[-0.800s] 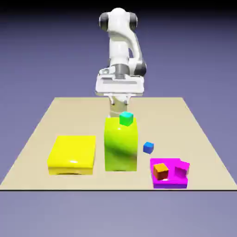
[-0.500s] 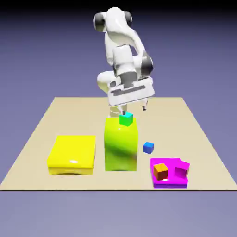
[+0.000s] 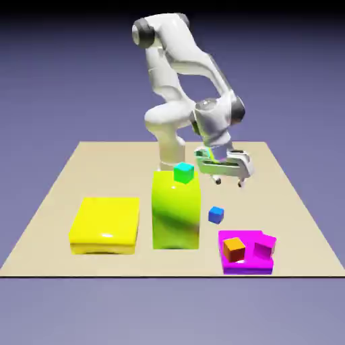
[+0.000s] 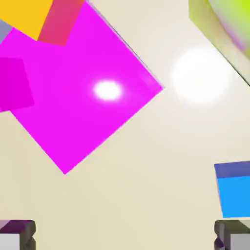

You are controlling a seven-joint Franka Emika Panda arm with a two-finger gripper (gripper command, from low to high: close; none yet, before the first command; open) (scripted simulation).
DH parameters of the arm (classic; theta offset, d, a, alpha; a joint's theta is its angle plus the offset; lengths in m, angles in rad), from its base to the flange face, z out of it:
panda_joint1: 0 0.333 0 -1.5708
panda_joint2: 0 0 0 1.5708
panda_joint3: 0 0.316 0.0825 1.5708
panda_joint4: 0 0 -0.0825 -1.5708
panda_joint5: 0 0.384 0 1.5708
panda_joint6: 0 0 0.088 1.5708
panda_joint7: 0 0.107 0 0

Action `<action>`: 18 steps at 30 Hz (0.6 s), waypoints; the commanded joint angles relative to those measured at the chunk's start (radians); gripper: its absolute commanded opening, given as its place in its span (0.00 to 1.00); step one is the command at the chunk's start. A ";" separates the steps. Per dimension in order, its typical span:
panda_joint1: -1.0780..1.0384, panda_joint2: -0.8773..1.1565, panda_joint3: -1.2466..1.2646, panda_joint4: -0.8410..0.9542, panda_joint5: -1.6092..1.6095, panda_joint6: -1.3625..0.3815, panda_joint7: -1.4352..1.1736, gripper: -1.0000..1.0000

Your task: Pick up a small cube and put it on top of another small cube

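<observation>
The small cube [image 3: 215,215], plain blue, rests on the table between the tall yellow-green block [image 3: 176,212] and the magenta plate [image 3: 246,255]. My gripper [image 3: 229,180] hangs open above the table, a little behind the small cube and toward the exterior view's right, with nothing between its fingers. In the hand view the small cube [image 4: 237,188] shows at the right edge, just above the right fingertip [image 4: 233,237], while my gripper [image 4: 125,237] stands wide over bare table. A teal-green cube [image 3: 183,172] sits on top of the tall block.
An orange cube [image 3: 234,249] and a small magenta cube [image 3: 264,248] lie on the magenta plate [image 4: 83,93]. A flat yellow block [image 3: 105,224] lies at the exterior view's left. The tall block's corner [image 4: 224,24] shows at the hand view's top right.
The arm has swung toward the exterior view's right and come down, from behind the tall block to above the table near the blue cube. The hand has turned. The cubes have not moved.
</observation>
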 commanded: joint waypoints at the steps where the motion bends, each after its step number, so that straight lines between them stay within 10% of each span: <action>1: 0.019 0.019 -0.002 -0.013 -0.022 0.010 0.044 0.50; 18: -0.047 0.295 0.183 -0.159 -0.243 0.387 0.121 0.50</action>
